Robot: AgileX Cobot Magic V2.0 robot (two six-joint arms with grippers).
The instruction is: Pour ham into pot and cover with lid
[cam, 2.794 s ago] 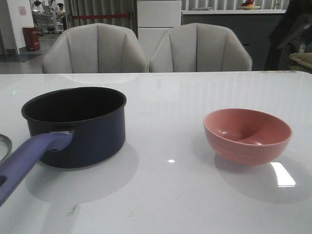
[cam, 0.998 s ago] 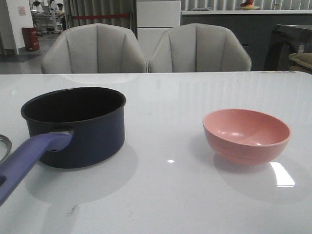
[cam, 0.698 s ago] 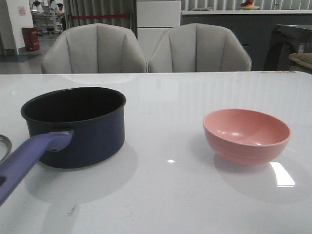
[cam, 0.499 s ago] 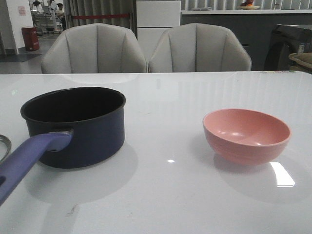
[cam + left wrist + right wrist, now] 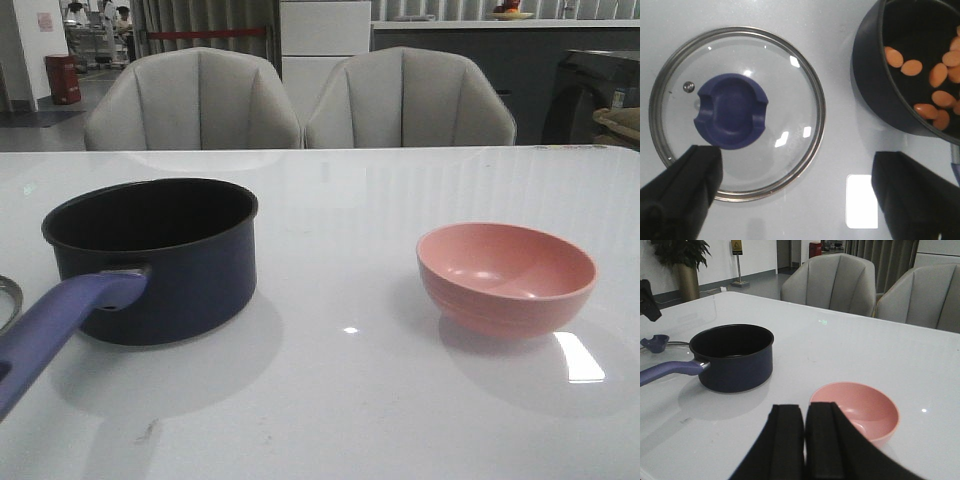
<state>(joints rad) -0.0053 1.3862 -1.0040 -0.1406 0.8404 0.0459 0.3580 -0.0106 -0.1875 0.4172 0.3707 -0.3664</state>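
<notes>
Left wrist view showing ham (image 5: pixel 932 80) sitting in pot (image 5: pixel 880 75), lid (image 5: pixel 737 112) lying flat just left. Left gripper (image 5: pixel 790 195) hovering, fingers wide apart; right gripper (image 5: pixel 804 440) pressed together, empty. Risk: off-centre pinch letting knob (image 5: pixel 731 111) slip.

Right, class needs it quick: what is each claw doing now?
Left claw: open, empty, above the lid.
Right claw: closed, holding nothing.

I see the navy pot (image 5: pixel 152 260) upright, its purple handle toward 7 o'clock. Orange ham (image 5: pixel 931 85) slices lie scattered inside it. The glass lid (image 5: pixel 737 141) rests flat, knob up, just beside the pot at 9 o'clock
</notes>
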